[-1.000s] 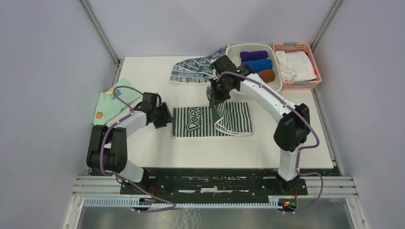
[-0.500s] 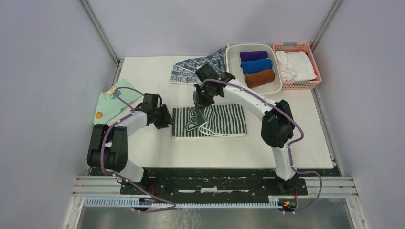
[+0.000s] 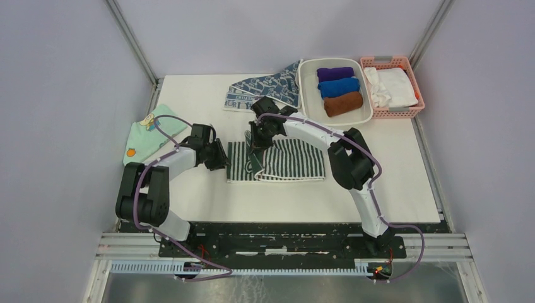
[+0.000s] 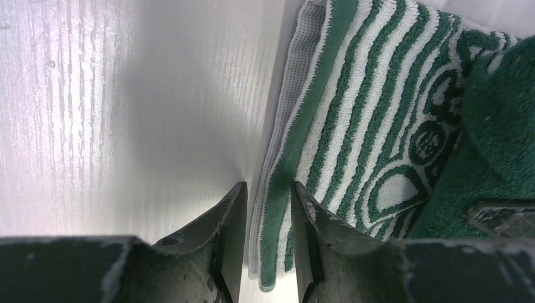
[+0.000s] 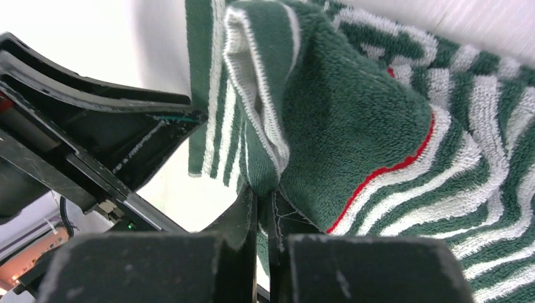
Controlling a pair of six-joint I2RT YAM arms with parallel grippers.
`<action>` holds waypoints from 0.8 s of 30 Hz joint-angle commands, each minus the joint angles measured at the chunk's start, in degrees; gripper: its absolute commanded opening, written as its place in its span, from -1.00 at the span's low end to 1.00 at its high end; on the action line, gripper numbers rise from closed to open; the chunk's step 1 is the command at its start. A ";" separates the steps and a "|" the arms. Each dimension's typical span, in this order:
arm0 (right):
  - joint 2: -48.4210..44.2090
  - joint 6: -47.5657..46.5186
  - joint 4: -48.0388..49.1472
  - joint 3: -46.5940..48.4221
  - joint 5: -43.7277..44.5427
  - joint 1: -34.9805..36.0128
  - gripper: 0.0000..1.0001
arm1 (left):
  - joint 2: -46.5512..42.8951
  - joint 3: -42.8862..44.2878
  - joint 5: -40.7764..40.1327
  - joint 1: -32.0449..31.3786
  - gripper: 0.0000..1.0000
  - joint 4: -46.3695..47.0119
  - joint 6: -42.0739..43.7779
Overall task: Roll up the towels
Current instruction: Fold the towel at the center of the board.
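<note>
Left wrist view puts the left gripper [image 4: 266, 192] low over the table [image 4: 126, 95], jaws narrowly apart astride the left hem of the striped towel [image 4: 353, 126] and not clamped on it; just beyond, the right gripper [image 5: 264, 197] is pressed together on a raised fold of that towel, held over its left end; I judge the roll barely begun, one loose fold and no tight turns; at the far edge the blue-grey towel [image 3: 268, 88] lies flat and unrolled beside the white bin [image 3: 304, 88] of rolls [image 3: 340, 86].
</note>
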 commanded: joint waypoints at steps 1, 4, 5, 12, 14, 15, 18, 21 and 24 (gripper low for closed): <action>-2.32 -0.48 1.82 -0.97 -3.26 0.29 -0.92 | 0.40 0.00 0.04 -0.57 -0.27 1.32 -2.23; -4.26 -1.10 1.03 -1.20 -2.36 0.24 -0.91 | 0.48 0.04 -0.20 -0.81 -0.35 1.30 -2.19; -4.81 -1.14 0.67 -1.02 -2.29 0.24 -0.91 | 0.48 0.04 -0.24 -0.83 -0.37 1.24 -2.19; -8.91 1.19 2.34 -3.10 -1.09 0.36 -0.92 | 0.65 0.04 -0.78 -1.42 -0.50 1.11 -2.02; -10.02 1.77 3.24 -3.64 -0.33 0.27 -0.92 | 0.67 0.04 -0.83 -1.57 -0.51 1.08 -2.01; -10.30 2.04 3.52 -3.70 -0.25 0.32 -0.92 | 0.66 0.04 -0.91 -1.69 -0.52 1.06 -2.01; -9.99 2.30 3.99 -3.53 -1.21 0.56 -0.91 | 0.82 0.30 -0.90 -1.74 -0.55 0.90 -1.93; -8.01 2.72 4.23 -3.23 -3.09 0.93 -0.90 | 0.81 0.37 -1.21 -1.84 -0.56 0.73 -1.84; -6.31 3.09 5.06 -3.89 -2.83 1.29 -0.88 | 0.55 0.40 -1.69 -1.88 -0.56 0.46 -1.75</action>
